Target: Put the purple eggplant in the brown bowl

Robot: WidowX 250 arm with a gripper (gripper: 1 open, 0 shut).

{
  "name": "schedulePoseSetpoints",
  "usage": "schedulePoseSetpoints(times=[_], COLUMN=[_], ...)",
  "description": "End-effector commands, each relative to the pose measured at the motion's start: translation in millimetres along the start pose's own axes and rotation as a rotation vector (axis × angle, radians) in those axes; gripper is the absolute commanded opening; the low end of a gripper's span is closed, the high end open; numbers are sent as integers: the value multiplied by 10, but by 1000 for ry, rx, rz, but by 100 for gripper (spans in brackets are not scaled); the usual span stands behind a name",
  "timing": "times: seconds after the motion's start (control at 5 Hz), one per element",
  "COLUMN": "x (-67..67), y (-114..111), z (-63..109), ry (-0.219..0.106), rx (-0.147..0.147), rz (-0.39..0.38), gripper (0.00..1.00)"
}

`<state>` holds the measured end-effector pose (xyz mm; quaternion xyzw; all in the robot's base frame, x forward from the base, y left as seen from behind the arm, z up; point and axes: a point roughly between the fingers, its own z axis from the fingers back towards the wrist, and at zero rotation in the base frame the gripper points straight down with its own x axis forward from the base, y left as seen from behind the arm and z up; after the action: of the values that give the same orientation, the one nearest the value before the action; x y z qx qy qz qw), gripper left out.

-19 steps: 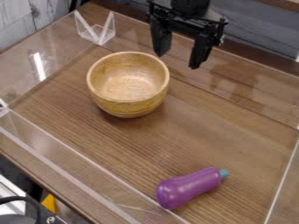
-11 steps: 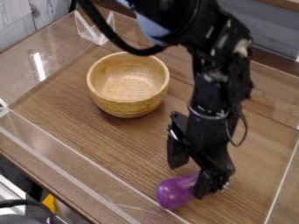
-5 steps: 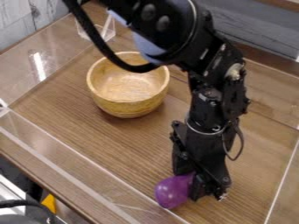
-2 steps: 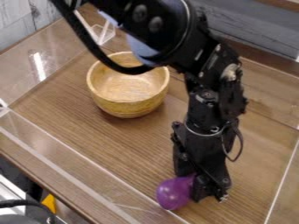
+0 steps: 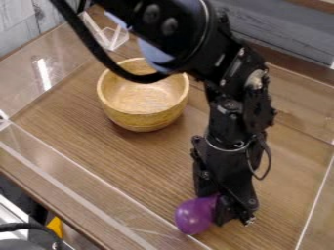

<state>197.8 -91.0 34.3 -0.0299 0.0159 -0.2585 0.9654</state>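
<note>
Purple eggplant [image 5: 196, 214] on wood-grain tabletop [image 5: 117, 176], black tool [image 5: 226, 207] pointing down, clenched on the eggplant, brown bowl [image 5: 144, 93] well apart, upper left, empty.

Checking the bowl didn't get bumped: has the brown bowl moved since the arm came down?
No. The brown bowl sits at the same spot on the wooden table, equally far from the clear corner piece behind it.
</note>
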Motion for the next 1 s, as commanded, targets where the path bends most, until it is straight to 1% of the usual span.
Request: schedulePoseSetpoints(times=[0.0, 0.8], x=[53, 35], y=[15, 32], z=[124, 282], ry=[-56, -36], rx=[5, -11], rz=[1, 35], gripper=[0, 0])
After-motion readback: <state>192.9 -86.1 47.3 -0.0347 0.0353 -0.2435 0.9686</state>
